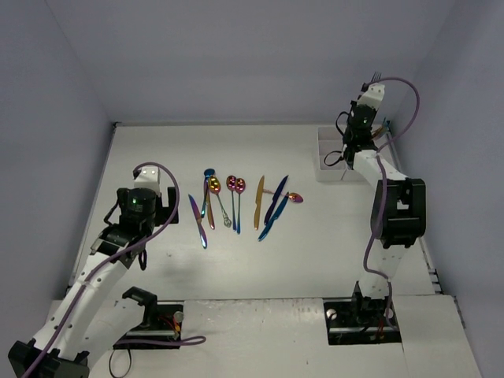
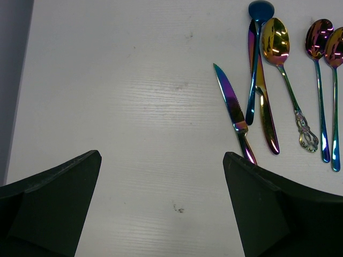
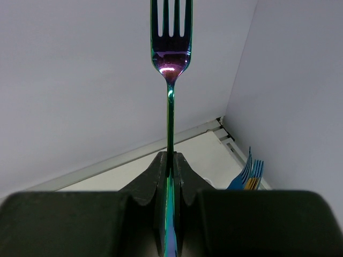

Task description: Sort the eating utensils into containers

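well to the right, the right end effector (image 3: pixel 169 160) is pinched fully closed on the handle of a slim iridescent teal-and-purple metal fork (image 3: pixel 170 59) - the fork stands upright, tines up, against the pale wall. seen from above, this arm is raised near the far right corner, close to the small white plastic organizer tray (image 1: pixel 329 153), which sits at the far right edge of the white tabletop (image 1: pixel 315 252). low on the right of the right wrist view, a few blue and gold fork heads (image 3: pixel 249 174) poke up. which compartment holds them i cannot tell.

the left end effector (image 2: pixel 162 155) has its jaws spread as wide as they go and holds nothing. it hovers over bare tabletop, just left of a row of shiny iridescent spoons and knives (image 1: pixel 236 205) lying flat near the middle. closest to it is a rainbow-bladed knife (image 2: pixel 231 101), with a gold-bowled spoon (image 2: pixel 275 37) and two purple-pink spoons (image 2: pixel 324 40) further along - all apart from its fingers.
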